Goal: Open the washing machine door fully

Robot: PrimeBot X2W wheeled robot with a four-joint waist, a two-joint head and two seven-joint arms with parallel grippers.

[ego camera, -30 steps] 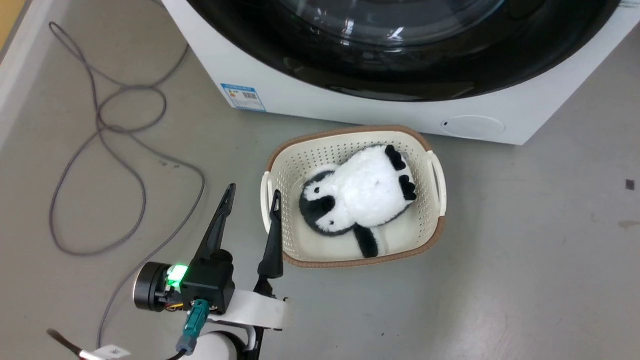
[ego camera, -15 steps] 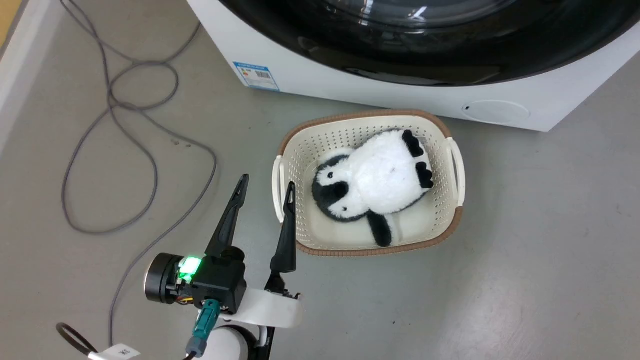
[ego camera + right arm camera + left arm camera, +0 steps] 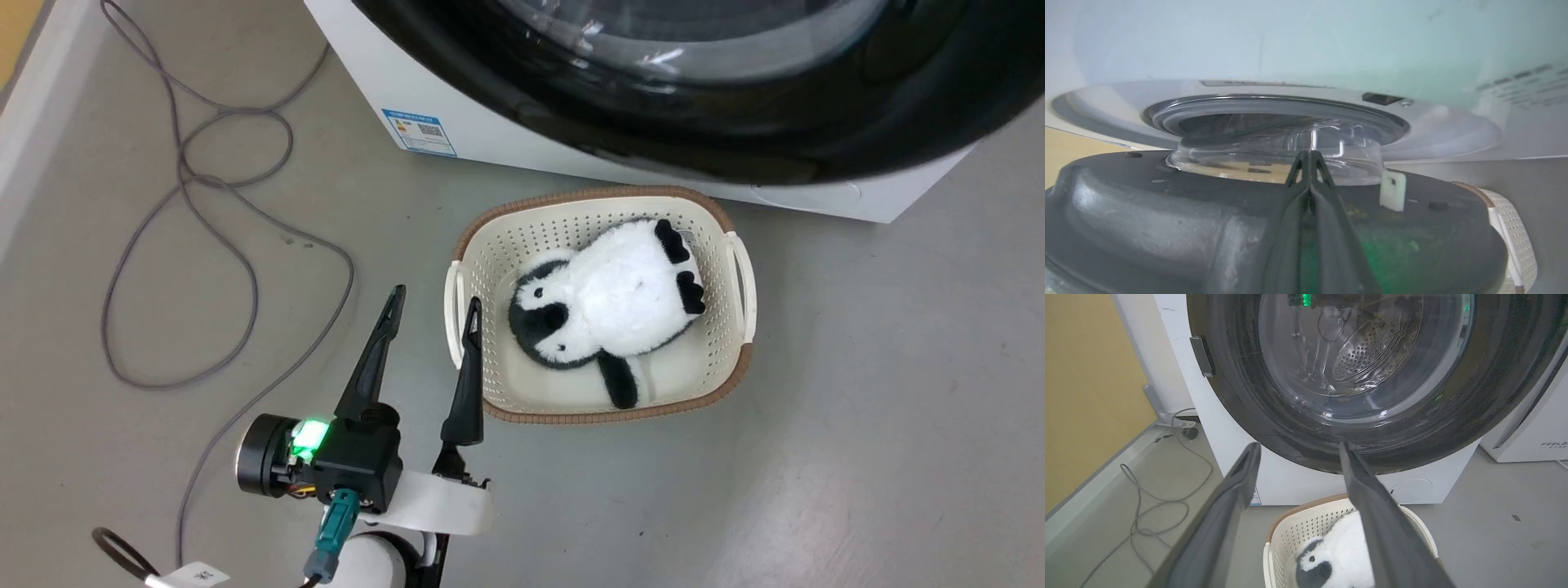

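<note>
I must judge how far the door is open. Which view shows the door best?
The right wrist view: it looks across the inner side of the door, and the gap to the washing machine shows. The left wrist view shows most of its outer face; the head view, its lower black rim.

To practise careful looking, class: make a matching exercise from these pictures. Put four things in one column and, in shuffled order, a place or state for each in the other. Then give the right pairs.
Things
1. washing machine door
2. toy penguin
3. grey cable
4. left gripper

Places or states
A. lying in the cream basket
B. jaws open, holding nothing
C. looped on the floor
D. partly open, clear glass in a black ring

Pairs: 1-D, 2-A, 3-C, 4-B
</note>
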